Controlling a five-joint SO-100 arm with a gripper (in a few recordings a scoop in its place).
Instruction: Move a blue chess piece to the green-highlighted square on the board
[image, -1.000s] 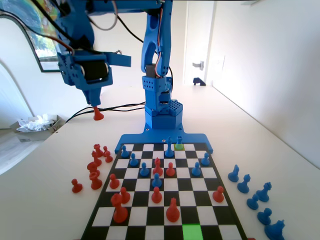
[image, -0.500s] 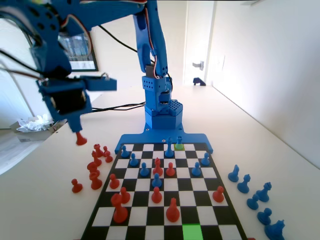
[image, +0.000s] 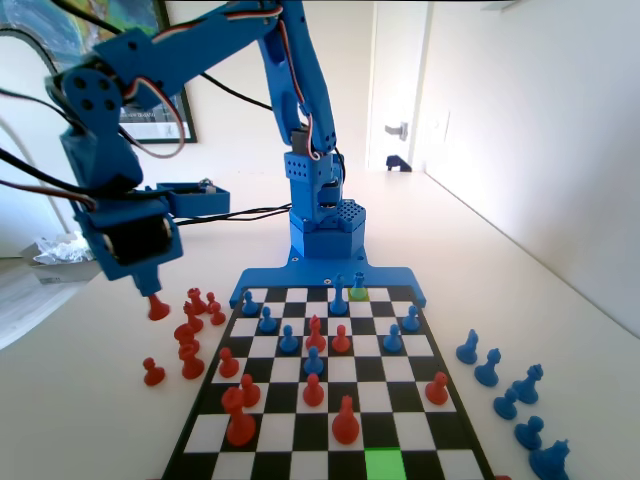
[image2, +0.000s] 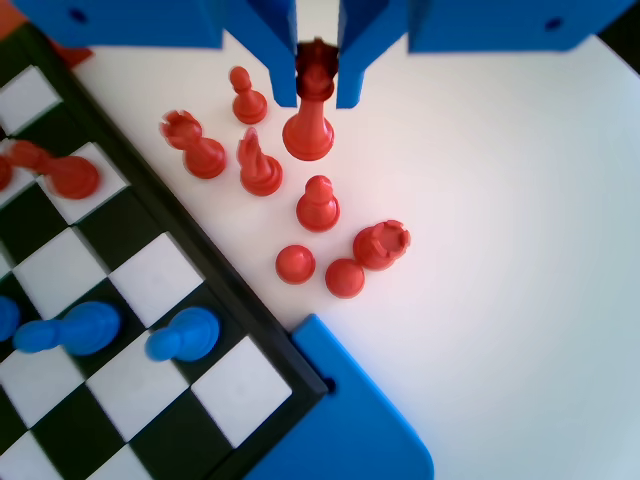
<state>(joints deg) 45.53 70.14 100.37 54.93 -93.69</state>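
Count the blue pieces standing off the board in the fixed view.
6 blue pieces, all on the table right of the board; the frame edge may hide more.

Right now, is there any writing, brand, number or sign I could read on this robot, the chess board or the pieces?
None can be read.
The board: no letters or numbers along its border.
The blue arm and its end effector, shut on a red piece: no label or logo seen.
The framed picture on the wall: a pale strip beneath the image may hold text, too blurred to read.
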